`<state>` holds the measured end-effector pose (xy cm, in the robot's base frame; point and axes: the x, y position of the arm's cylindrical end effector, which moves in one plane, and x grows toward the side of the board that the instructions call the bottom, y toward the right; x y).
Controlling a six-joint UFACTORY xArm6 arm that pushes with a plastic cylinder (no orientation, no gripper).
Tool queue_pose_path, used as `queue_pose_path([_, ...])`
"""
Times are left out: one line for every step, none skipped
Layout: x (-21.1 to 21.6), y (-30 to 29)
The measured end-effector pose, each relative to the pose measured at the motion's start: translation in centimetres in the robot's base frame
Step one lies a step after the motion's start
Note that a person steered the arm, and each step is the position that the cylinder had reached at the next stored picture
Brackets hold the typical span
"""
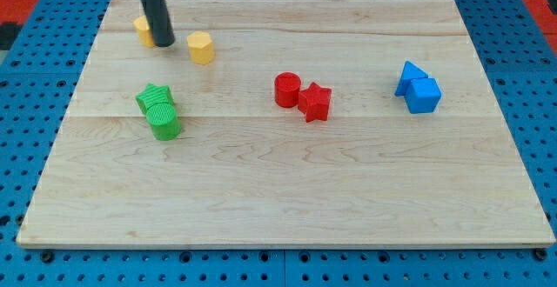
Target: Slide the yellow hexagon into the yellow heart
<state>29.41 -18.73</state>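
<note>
A yellow block [201,48], which looks like the hexagon, sits near the view's top left on the wooden board [287,191]. A second yellow block [143,30], likely the heart, lies to its left, partly hidden behind my dark rod. My tip [164,42] rests on the board right against that second block's right side, between the two yellow blocks. A small gap separates the tip from the hexagon.
A green star [154,97] and a green cylinder [164,122] touch at the left. A red cylinder [287,90] and a red star [315,103] touch at the centre. A blue triangle [409,77] and a blue cube [425,95] touch at the right.
</note>
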Motion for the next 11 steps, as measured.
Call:
queue_pose_path([-1.3,-0.3])
queue_pose_path([-4.6,5.8])
queue_pose_path([-0.9,11.2])
queue_pose_path([3.9,15.9])
queue_pose_path([4.8,11.2])
queue_pose_path([1.6,9.3])
queue_pose_path([-1.7,6.7])
queue_pose_path([-1.7,2.7])
queue_pose_path([-0.9,9.8])
queue_pose_path([1.6,20.6])
queue_pose_path([8.1,26.7])
